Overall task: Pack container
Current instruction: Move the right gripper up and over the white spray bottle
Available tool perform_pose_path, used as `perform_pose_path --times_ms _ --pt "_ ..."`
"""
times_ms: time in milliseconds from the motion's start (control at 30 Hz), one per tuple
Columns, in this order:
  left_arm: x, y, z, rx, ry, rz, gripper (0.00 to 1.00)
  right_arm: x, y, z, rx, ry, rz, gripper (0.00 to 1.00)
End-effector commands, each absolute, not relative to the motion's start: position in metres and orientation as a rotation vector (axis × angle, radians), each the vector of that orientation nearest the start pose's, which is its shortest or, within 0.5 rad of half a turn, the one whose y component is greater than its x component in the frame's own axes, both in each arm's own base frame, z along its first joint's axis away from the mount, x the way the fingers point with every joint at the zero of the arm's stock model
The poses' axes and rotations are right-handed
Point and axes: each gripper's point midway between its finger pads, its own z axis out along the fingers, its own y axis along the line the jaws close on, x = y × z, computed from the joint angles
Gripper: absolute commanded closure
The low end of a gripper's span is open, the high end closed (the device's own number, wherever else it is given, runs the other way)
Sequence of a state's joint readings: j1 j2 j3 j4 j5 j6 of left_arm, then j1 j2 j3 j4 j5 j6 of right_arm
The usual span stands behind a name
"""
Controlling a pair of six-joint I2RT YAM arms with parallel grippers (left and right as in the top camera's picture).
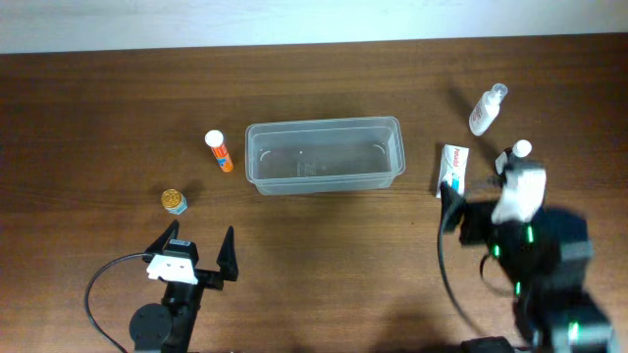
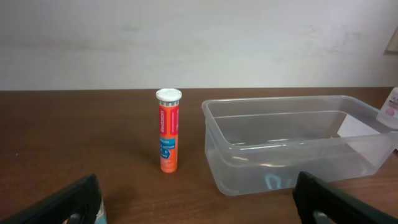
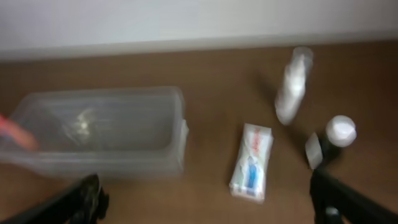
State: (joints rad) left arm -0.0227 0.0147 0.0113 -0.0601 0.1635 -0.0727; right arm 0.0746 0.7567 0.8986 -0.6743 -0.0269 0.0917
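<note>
The container (image 1: 324, 154) is a clear plastic tub in the middle of the table, with nothing in it; it also shows in the left wrist view (image 2: 298, 140) and the right wrist view (image 3: 99, 130). An orange tube with a white cap (image 1: 219, 151) (image 2: 168, 137) stands left of it. A white and blue box (image 1: 450, 169) (image 3: 252, 160) lies right of it. A white spray bottle (image 1: 487, 109) (image 3: 291, 86) and a dark white-capped bottle (image 1: 520, 150) (image 3: 336, 138) are farther right. My left gripper (image 1: 199, 252) (image 2: 199, 202) is open, near the front. My right gripper (image 1: 466, 211) (image 3: 205, 199) is open, just before the box.
A small round jar with a gold lid (image 1: 174, 201) stands at the left, near the left gripper. A black cable (image 1: 98, 284) loops beside the left arm. The table's far edge meets a white wall (image 2: 199, 43).
</note>
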Motion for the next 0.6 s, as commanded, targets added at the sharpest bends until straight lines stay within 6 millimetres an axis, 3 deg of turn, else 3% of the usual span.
perform_pose_path --times_ms 0,233,433,567 --pt "0.244 -0.031 0.161 0.07 1.635 -0.201 0.01 0.297 0.016 0.273 -0.01 2.245 0.032 0.02" --pt "0.244 -0.031 0.161 0.07 1.634 -0.201 0.01 0.324 0.017 0.262 -0.045 2.577 -0.005 0.02" --pt "0.244 -0.031 0.161 0.07 1.634 -0.201 0.01 0.352 0.006 0.262 -0.004 2.59 -0.076 0.02" --pt "0.244 -0.031 0.161 0.07 1.634 -0.201 0.01 0.358 -0.009 0.265 0.158 2.56 -0.054 0.02"
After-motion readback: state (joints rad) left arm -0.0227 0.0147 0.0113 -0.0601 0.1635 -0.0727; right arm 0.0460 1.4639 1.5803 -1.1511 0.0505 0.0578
